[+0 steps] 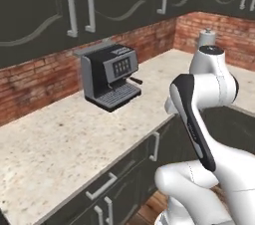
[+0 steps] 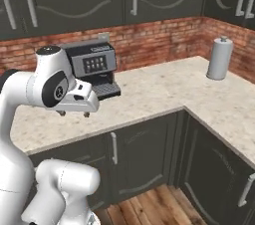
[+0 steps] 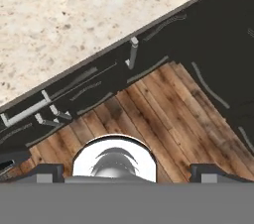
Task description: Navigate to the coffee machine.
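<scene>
- Against the brick wall, at the back of the counter, stood the coffee machine, well in from the counter's front edge.
- It looked boxy, rigid and fairly heavy, with hard smooth sides that would likely slip under a pinch; the task asked only for driving up to it, not lifting.
- If a hold were ever needed, the handle jutting from the machine's right side seemed the one graspable part; the tray at its foot looked thin and loose.
- Bare counter lay left, right and in front of the machine, so nothing crowded the approach.
- Below the machine, the counter's front edge overhung dark cabinets, which would stop the base short.
- Right of the machine the counter turned a corner, boxing in the wooden floor; room to drive there looked limited.
- Far right of the machine, a paper roll stood near the wall, well apart from it.
- The gripper hung over the cabinet fronts, in front of the machine and short of it; its fingertips stood spread with nothing between them.
</scene>
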Motion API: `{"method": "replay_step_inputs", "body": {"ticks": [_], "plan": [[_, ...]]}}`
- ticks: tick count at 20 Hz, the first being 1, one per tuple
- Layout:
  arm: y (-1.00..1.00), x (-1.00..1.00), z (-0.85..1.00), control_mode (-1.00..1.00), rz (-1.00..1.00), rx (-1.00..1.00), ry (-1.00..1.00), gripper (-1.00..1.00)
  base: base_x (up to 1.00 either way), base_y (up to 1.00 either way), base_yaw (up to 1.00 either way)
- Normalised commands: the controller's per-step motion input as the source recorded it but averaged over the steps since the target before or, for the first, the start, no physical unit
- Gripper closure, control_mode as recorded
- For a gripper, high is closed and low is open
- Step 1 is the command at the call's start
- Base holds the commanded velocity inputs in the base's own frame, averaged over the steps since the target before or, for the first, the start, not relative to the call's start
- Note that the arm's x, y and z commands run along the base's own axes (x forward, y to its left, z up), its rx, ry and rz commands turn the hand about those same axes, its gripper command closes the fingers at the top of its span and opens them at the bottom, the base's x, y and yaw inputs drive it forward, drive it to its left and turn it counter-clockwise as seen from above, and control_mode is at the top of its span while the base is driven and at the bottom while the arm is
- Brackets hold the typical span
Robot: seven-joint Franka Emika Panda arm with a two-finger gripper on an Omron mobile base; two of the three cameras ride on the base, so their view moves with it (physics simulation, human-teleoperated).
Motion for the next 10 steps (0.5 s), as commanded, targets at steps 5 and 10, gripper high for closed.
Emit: {"method": "replay_step_inputs", "body": {"ticks": [5, 10], "plan": [[0.00, 0.00, 0.00, 1.00, 0.00, 0.00, 0.00, -1.00, 0.25, -0.72, 0.39], [0.00, 0.00, 0.00, 1.00, 0.00, 0.00, 0.00, -1.00, 0.27, -0.65, 0.33]]}}
